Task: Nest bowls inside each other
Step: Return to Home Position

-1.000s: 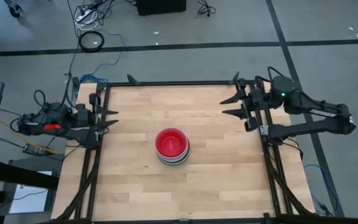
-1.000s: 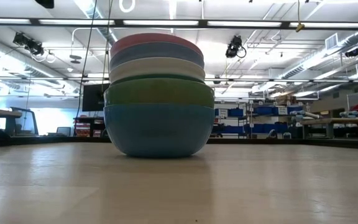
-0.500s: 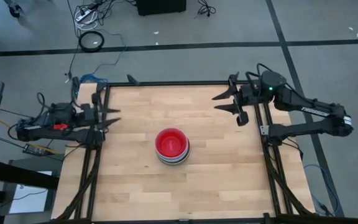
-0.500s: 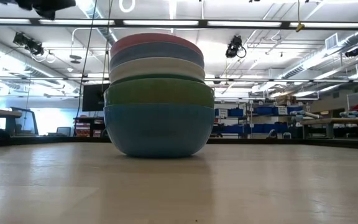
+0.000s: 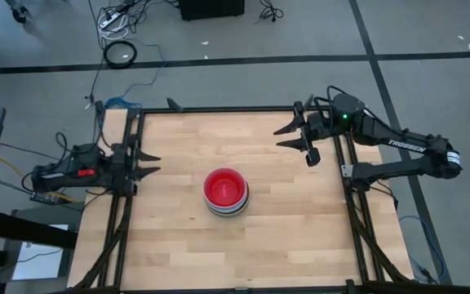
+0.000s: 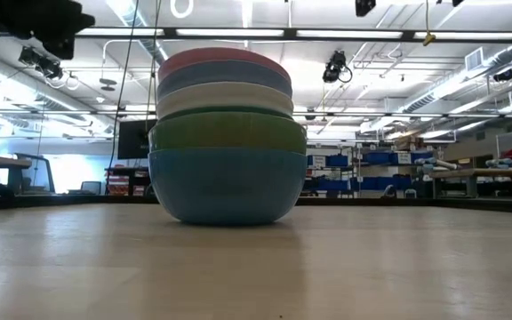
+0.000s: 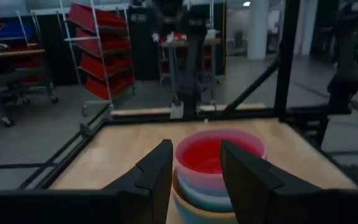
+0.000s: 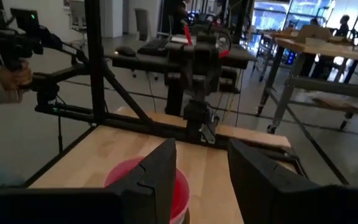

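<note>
One stack of bowls (image 5: 225, 193) upright at the middle of the wooden counter (image 5: 284, 233), well apart from both arms. Five bowls countable: from table height, five walls one above another, teal (image 6: 225, 185) at the bottom, then green (image 6: 228, 133), white (image 6: 225, 96), blue (image 6: 223, 76) and pink (image 6: 223, 59); from above, the pink one, red inside (image 5: 224, 186), nested innermost on top. Any further bowls hidden inside. Two dark arms: left arm (image 5: 80, 170) along the counter's left edge, right arm (image 5: 382, 143) at the far right corner. Left jaws parted and empty, pointing across the counter at the stack. Right jaws likewise partly open, holding nothing, above the far right part of the counter. One person's hand (image 8: 16, 76) beyond the counter in the right wrist view, closed on something dark. Compared with a second ago: stack unmoved; right jaws swung further in over the counter; left arm shifted slightly toward the near side; more of a dark arm part (image 6: 38, 22) now showing at the upper left of the low view.
</note>
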You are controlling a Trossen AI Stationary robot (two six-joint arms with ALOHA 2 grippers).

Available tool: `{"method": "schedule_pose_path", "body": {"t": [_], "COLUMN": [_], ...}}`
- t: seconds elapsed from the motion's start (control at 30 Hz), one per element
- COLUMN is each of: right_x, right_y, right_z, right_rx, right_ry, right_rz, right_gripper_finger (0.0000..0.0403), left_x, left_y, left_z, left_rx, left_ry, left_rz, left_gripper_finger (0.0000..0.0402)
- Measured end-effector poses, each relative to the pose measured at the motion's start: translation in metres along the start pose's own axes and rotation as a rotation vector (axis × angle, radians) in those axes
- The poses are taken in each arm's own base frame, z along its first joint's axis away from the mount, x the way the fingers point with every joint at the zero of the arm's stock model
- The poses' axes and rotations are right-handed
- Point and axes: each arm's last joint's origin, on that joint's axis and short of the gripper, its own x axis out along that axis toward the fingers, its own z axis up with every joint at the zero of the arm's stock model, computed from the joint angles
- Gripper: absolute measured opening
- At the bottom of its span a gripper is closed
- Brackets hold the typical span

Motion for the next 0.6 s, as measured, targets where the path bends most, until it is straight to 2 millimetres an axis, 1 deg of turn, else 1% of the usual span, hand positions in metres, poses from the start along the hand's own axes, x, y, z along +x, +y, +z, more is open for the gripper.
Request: {"method": "schedule_pose_path", "body": {"t": [0.17, 0.43, 0.53, 0.6], "right_x": [-0.01, -0.048, -0.058, -0.062], "right_y": [0.003, 0.016, 0.023, 0.025], "right_z": [-0.009, -0.017, -0.022, -0.028], "right_rx": [0.009, -0.005, -0.02, 0.001], "right_ry": [-0.053, -0.137, -0.162, -0.165], "right_rz": [-0.007, -0.066, 0.001, 0.036], "right_gripper_finger": [0.0134, 0.0134, 0.0133, 0.0133], "left_x": [-0.002, -0.004, -0.004, -0.004], "left_y": [0.0, 0.0, 0.0, -0.001], "left_z": [0.008, 0.006, 0.005, 0.005], "left_rx": [-0.016, -0.005, -0.003, -0.003], "left_ry": [0.002, 0.007, 0.008, 0.004], "left_rz": [-0.015, -0.023, -0.028, -0.039], "left_gripper_finger": [0.0142, 0.0142, 0.0142, 0.0142]}}
